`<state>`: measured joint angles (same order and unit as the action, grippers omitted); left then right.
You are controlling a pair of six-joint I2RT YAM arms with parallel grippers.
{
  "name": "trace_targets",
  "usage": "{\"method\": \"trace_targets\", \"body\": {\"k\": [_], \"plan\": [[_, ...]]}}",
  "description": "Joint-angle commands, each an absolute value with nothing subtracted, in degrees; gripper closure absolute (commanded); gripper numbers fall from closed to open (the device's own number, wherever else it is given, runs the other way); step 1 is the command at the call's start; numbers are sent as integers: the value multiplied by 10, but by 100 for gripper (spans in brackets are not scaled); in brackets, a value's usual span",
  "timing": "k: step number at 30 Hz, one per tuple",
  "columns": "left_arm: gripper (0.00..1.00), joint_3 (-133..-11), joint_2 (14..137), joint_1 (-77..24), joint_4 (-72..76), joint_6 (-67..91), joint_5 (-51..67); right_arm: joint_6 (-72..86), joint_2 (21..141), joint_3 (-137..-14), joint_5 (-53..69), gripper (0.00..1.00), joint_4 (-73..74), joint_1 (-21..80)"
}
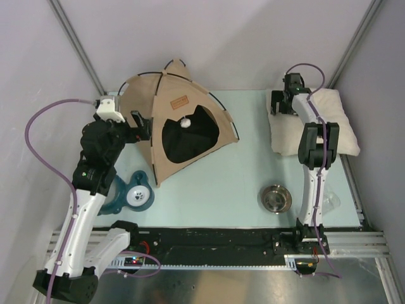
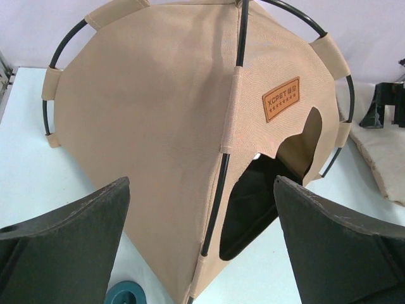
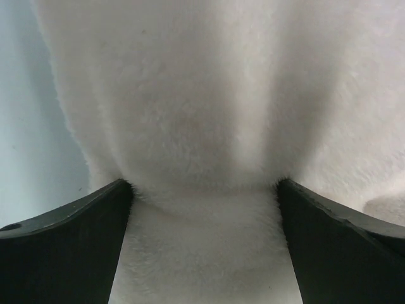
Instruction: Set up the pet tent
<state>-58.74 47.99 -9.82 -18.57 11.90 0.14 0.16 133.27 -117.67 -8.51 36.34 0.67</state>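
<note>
**Dark fingers spread wide, tent standing just ahead**

Dark fingers [image 2: 69, 247] of the left claw [image 1: 142, 126] stand far apart and hold nothing. Just beyond their tips the pet tent [image 2: 158, 120] stands upright, with thin black poles [image 2: 239, 38] arching over its tan panels. A brown label [image 2: 281, 99] sits up and to the right of the claw, above the dark doorway, where a white pompom [image 1: 185, 123] hangs. Across the table, the right claw [image 1: 282, 102] is also spread wide and pressed into the cream pillow [image 3: 202, 126]. Plush bulges between its jaws and touches both. Back toward its arm's base sits a metal bowl [image 1: 276, 198].
</note>
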Motion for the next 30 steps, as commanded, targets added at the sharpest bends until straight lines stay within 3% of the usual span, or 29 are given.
{"method": "trace_targets", "body": {"k": [1,6,8,10,11,12,13,17,30], "plan": [[0,-614,482,-94,-177,97,17,-8,1375,-1238,-95,1,458,5],[0,-615,481,-94,-178,95,30,-24,1447,-1326,-111,5,523,13],[0,-613,479,-94,-178,95,28,-32,1462,-1339,-115,17,528,18],[0,-613,478,-94,-177,95,27,-34,1469,-1343,-119,50,528,22],[0,-612,477,-94,-177,96,26,-33,1470,-1343,-122,75,527,24],[0,-611,477,-94,-177,96,26,-30,1468,-1344,-124,88,526,24],[0,-610,476,-93,-177,96,25,-28,1465,-1342,-125,94,523,24],[0,-609,475,-94,-177,94,22,-11,1415,-1313,-116,100,490,26],[0,-610,483,-93,-177,90,3,46,1050,-1128,7,100,333,45]]}}
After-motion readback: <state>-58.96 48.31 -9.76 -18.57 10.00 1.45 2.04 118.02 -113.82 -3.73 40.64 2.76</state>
